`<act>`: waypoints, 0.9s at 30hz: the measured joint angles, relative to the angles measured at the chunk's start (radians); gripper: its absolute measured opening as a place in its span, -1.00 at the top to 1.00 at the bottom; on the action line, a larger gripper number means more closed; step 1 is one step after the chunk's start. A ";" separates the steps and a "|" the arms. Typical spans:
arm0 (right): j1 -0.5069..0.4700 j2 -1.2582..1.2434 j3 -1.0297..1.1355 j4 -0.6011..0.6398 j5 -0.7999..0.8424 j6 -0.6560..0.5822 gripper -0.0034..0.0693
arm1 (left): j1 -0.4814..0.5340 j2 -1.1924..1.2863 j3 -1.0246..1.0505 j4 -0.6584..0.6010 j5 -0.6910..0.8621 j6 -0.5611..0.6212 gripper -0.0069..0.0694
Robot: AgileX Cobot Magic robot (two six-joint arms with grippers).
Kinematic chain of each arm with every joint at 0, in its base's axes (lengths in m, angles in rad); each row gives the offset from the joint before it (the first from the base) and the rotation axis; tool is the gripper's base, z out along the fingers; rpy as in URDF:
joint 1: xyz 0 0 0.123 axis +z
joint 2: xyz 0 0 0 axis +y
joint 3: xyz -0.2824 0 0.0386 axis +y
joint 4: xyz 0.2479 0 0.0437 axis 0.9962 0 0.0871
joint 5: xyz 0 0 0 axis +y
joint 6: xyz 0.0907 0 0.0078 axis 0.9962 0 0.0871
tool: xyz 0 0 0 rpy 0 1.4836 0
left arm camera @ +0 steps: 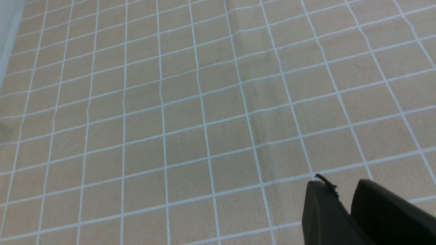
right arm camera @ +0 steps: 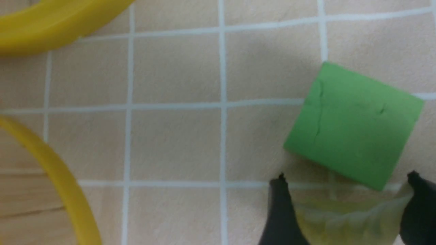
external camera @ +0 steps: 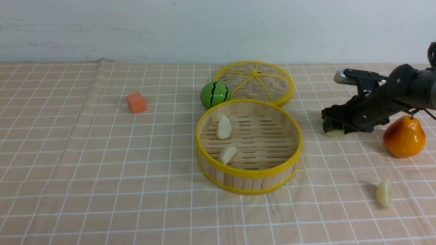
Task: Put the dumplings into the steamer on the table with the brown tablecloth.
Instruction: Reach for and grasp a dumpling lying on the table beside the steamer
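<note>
The steamer (external camera: pixel 248 173) stands mid-table on the brown tablecloth (external camera: pixel 102 170), with two cream dumplings (external camera: pixel 223 126) (external camera: pixel 227 154) inside. To its right, my right gripper (external camera: pixel 332 128) is down at the cloth. In the right wrist view its fingers (right arm camera: pixel 345 178) press both ends of a pale greenish dumpling (right arm camera: pixel 347 221), which lies against a green cube (right arm camera: pixel 354 122). Another pale dumpling (external camera: pixel 384 193) lies near the front right. My left gripper (left arm camera: pixel 342 185) shows only in its wrist view, over bare cloth, jaws a narrow gap apart and holding nothing.
The flat woven lid (external camera: pixel 255 81) lies behind the steamer, with a green striped ball (external camera: pixel 214 94) beside it. An orange cube (external camera: pixel 136 102) sits to the left. An orange pear (external camera: pixel 404 136) stands just in front of my right arm.
</note>
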 joint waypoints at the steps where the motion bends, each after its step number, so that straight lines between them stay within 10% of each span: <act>1: 0.005 -0.015 0.002 0.015 0.035 -0.007 -0.25 | 0.000 0.000 0.005 0.001 -0.012 0.000 0.48; 13: 0.009 -0.087 0.002 0.052 0.260 -0.131 -0.15 | 0.000 0.000 0.014 0.004 -0.090 -0.023 0.48; 19: 0.032 -0.150 -0.004 0.223 0.303 -0.270 0.82 | 0.000 0.000 0.014 0.004 -0.094 -0.026 0.48; 27: 0.087 -0.180 -0.052 0.162 0.294 -0.267 0.75 | 0.000 0.000 0.014 0.004 -0.094 -0.027 0.48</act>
